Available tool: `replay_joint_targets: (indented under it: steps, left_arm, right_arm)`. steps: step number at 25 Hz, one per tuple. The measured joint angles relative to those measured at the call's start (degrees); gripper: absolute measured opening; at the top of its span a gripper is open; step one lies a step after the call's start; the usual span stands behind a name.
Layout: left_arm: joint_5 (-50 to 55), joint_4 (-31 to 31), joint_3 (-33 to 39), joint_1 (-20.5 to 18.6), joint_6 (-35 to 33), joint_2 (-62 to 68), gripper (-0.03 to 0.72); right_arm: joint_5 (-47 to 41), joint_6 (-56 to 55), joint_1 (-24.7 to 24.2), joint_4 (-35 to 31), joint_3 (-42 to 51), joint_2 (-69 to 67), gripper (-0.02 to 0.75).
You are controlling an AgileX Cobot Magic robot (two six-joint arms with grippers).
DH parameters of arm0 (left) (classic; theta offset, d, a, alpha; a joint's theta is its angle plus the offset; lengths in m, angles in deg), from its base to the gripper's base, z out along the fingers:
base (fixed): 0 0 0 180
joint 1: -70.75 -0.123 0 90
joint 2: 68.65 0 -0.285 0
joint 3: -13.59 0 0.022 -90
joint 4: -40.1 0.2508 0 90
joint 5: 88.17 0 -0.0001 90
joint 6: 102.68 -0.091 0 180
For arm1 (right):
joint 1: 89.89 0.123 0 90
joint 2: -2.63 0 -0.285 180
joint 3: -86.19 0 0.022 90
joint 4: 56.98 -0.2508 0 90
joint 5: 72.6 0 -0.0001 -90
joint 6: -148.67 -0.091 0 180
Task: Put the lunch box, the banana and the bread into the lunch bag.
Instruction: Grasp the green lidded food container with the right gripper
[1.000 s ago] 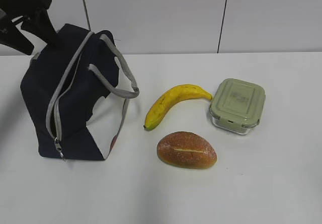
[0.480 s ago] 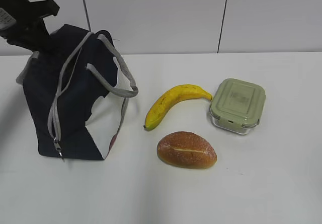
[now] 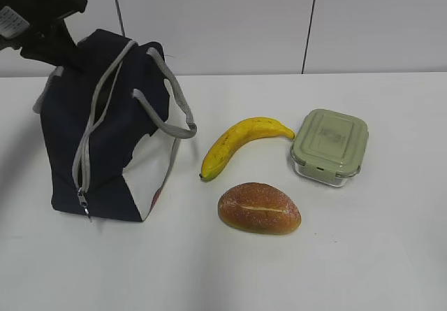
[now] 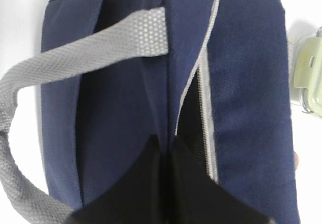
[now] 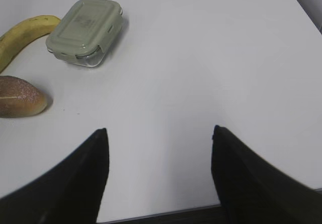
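Standing at the frame's left, the lunch bag (image 3: 105, 136) is pinched at its top rear edge by the left gripper's (image 4: 163, 156) closed fingers, and it should be held steady, zipper slit spread, while the right gripper (image 5: 158, 133), spread and empty, fetches the banana (image 3: 241, 143), bread (image 3: 259, 207) and lunch box (image 3: 330, 145) lying at centre-right.

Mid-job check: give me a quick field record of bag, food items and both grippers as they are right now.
lunch bag: upright at table's left, zipper partly open
left gripper: shut on bag's top fabric by the zipper
right gripper: open, empty, over bare table
banana: on table
lunch box: right of banana, lid on
bread: in front, on table
packed: nothing visibly
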Motion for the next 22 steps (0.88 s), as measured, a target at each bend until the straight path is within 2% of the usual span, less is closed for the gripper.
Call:
replay_joint_targets:
  steps: [22]
  left_arm:
    - [0.2, -0.3, 0.0, 0.0, 0.0, 0.0, -0.003]
  right_arm:
    - [0.0, 0.0, 0.0, 0.0, 0.0, 0.0, 0.475]
